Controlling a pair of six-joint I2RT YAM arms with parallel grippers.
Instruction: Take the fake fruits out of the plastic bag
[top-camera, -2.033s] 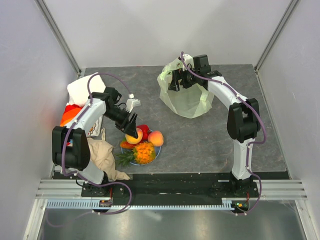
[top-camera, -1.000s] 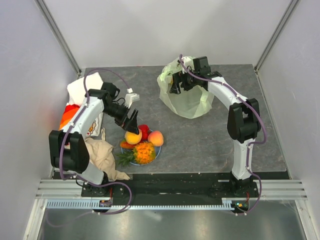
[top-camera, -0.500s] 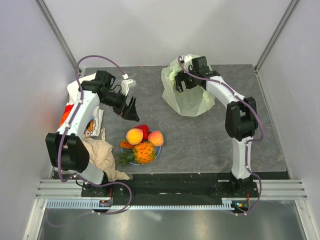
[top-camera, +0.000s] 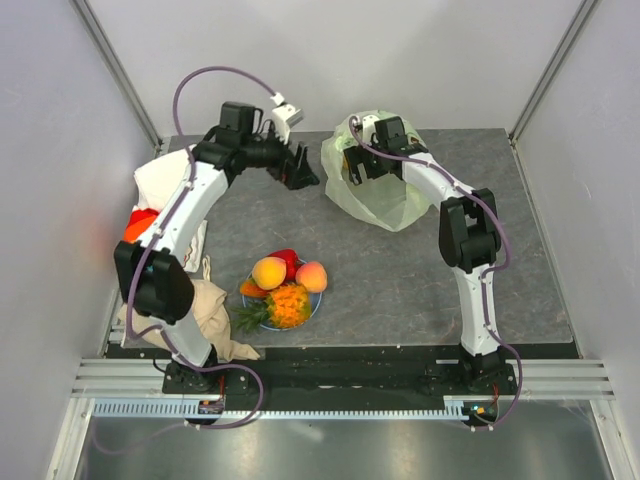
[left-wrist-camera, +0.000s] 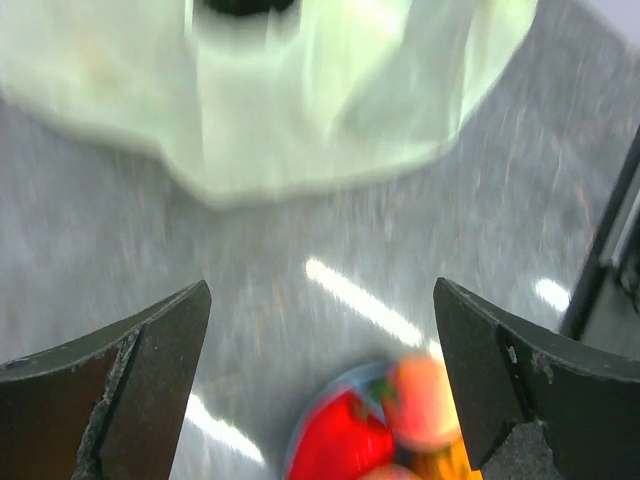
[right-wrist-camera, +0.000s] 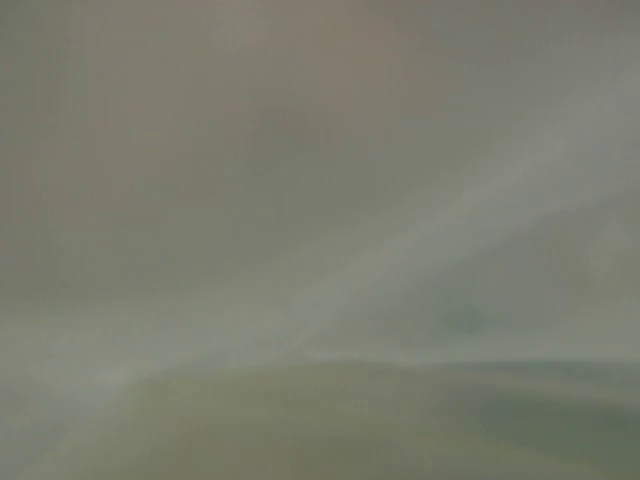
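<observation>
My left gripper (top-camera: 302, 174) has swung from above the plate (top-camera: 313, 307) to the upper middle of the frame. Its jaws are wide and empty, just left of the plastic bag (top-camera: 385, 205). Four fake fruits (top-camera: 288, 303) sit on the plate, lower centre. My right gripper (top-camera: 358, 165) is buried in the bag's mouth, so I cannot tell its state. Reaching in blind, I could snag the film or strike that arm.

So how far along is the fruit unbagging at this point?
Done: a pineapple, peach, red piece and yellow-orange round fruit sit on the plate. In hand: the left gripper is open and empty beside the plastic bag, while the right gripper is at the bag's mouth, its jaws hidden. Left: whatever remains inside; the bag's film hides its contents, so I cannot tell.
</observation>
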